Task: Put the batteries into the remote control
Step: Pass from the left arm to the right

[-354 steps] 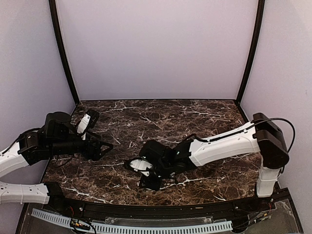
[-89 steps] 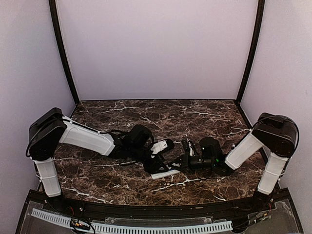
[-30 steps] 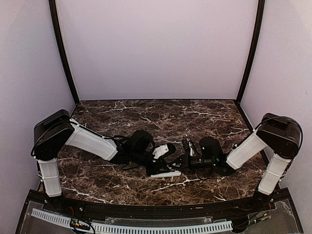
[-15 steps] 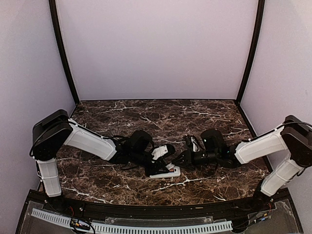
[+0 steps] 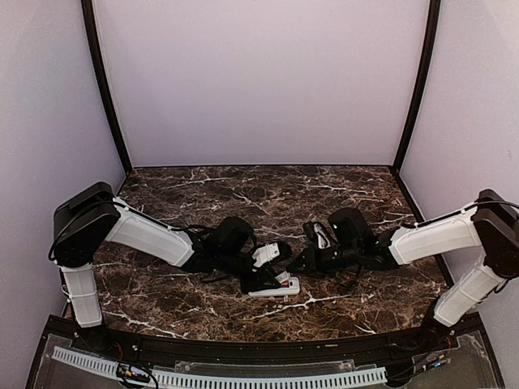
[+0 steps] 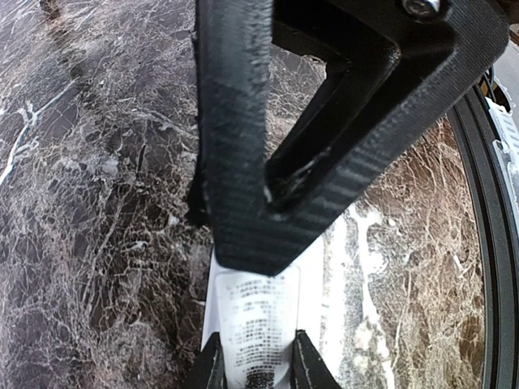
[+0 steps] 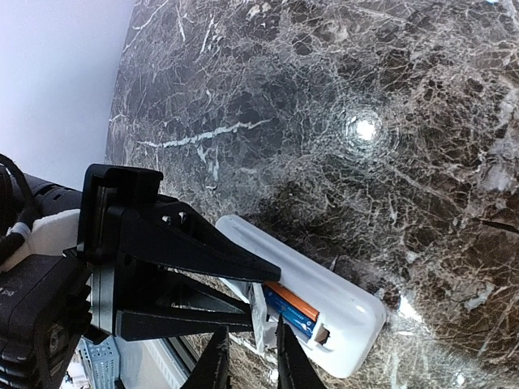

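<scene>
The white remote control (image 5: pixel 280 286) lies back up on the marble, its battery bay uncovered. In the bay, side by side, sit the batteries: an orange one (image 7: pixel 293 298) and a blue one (image 7: pixel 285 313). My left gripper (image 5: pixel 261 274) is shut on the remote's battery cover, and its labelled side (image 6: pixel 251 324) shows between the left fingertips (image 6: pixel 212 366). My right gripper (image 7: pixel 248 361) hovers just over the bay's inner end, jaws a narrow gap apart. A thin white flap (image 7: pixel 268 324) shows between them; it is the cover in my left gripper. From the top view the right gripper (image 5: pixel 308 262) meets the remote from the right.
Dark veined marble table (image 5: pixel 243 194) with black rails at its sides and front edge (image 5: pixel 243 348). Both arms meet at the table's near middle, fingers overlapping above the remote. One right finger (image 6: pixel 268 162) fills the left wrist view.
The right arm's elbow has swung out to the right, and its wrist has shifted back a little. The left arm has come down and in to the table's middle to grip the remote's battery cover.
</scene>
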Motion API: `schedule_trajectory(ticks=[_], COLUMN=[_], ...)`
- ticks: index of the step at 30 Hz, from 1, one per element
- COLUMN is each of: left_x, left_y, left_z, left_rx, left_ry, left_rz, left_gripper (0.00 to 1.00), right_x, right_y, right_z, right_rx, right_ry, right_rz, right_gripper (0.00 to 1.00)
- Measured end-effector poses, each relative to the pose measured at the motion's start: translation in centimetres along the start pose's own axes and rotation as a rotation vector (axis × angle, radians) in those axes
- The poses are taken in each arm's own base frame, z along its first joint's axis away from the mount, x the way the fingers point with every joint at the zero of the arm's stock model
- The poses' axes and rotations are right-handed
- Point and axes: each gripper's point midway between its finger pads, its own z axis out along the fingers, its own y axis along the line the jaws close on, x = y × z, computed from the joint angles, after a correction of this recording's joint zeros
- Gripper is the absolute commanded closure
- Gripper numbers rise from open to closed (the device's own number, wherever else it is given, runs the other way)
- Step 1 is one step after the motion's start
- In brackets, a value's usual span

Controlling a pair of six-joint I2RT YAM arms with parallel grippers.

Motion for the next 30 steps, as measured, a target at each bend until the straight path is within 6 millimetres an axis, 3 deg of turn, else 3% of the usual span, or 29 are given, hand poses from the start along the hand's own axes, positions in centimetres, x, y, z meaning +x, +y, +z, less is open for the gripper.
schedule_trajectory(ticks=[30], left_x=[0.0], left_y=[0.0], left_z=[0.0], left_rx=[0.001], left_ry=[0.014], left_rz=[0.010], left_gripper=[0.95], right_x=[0.7], right_y=[-0.7], right_z=[1.0], right_rx=[0.015], right_ry=[0.052], right_rz=[0.020], right_gripper=[1.00])
